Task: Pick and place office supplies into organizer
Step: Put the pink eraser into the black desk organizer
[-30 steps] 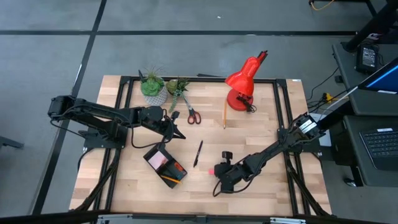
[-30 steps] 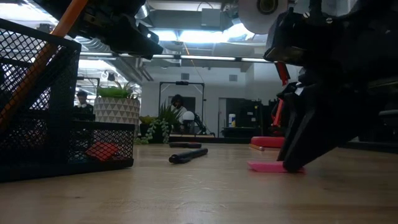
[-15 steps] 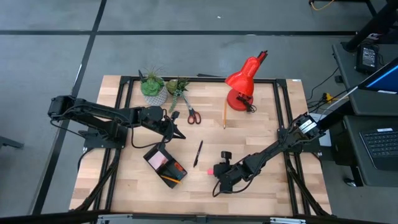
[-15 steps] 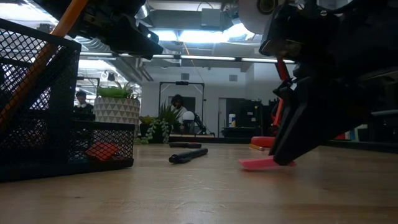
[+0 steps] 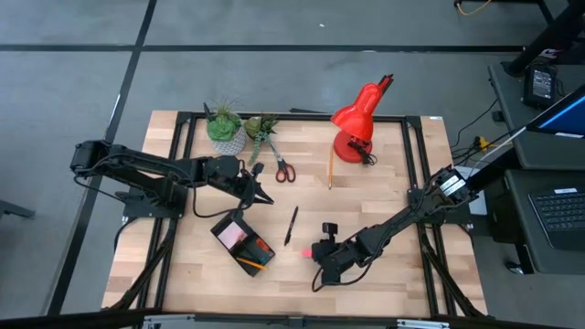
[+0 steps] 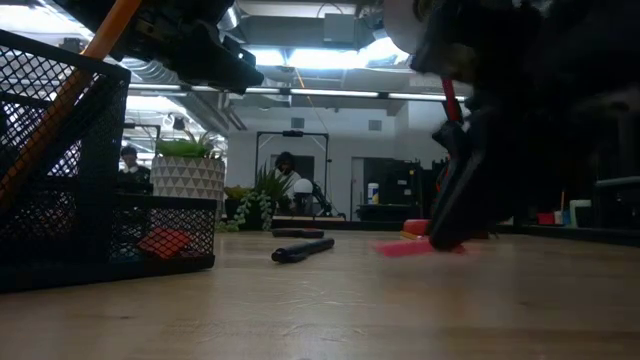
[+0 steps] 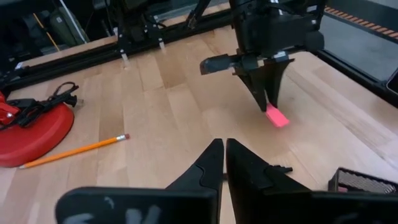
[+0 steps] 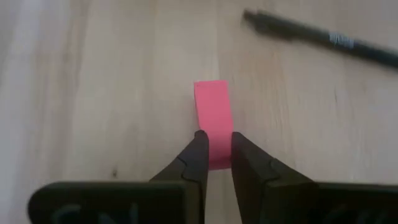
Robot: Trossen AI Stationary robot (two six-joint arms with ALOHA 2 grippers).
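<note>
**Right tool grips the pink eraser; left tool closed above the organizer**

From overhead I see my right tool (image 5: 317, 255) low over the near middle of the worktop (image 5: 384, 192), with only a speck of pink at its tip. The right wrist camera fills that in: the two fingers (image 8: 196, 155) pinch one end of a pink eraser (image 8: 212, 115), with a black pen (image 8: 311, 34) lying beyond it. The table-level camera adds what neither shows: the eraser (image 6: 415, 247) is tilted, and I cannot tell if its far end touches the wood.

My left tool (image 5: 260, 197) sits just behind the black mesh organizer (image 5: 242, 239). Its wrist camera shows the fingers (image 7: 205, 168) pressed together on nothing, and looks across at the right arm holding the eraser (image 7: 277, 116), with a yellow pencil (image 7: 74, 150) and the red lamp base (image 7: 34, 127) off to one side.

The overhead view shows the red-handled scissors (image 5: 282, 168) near the potted plants (image 5: 226, 126). The organizer already holds a pencil (image 5: 249, 264).
</note>
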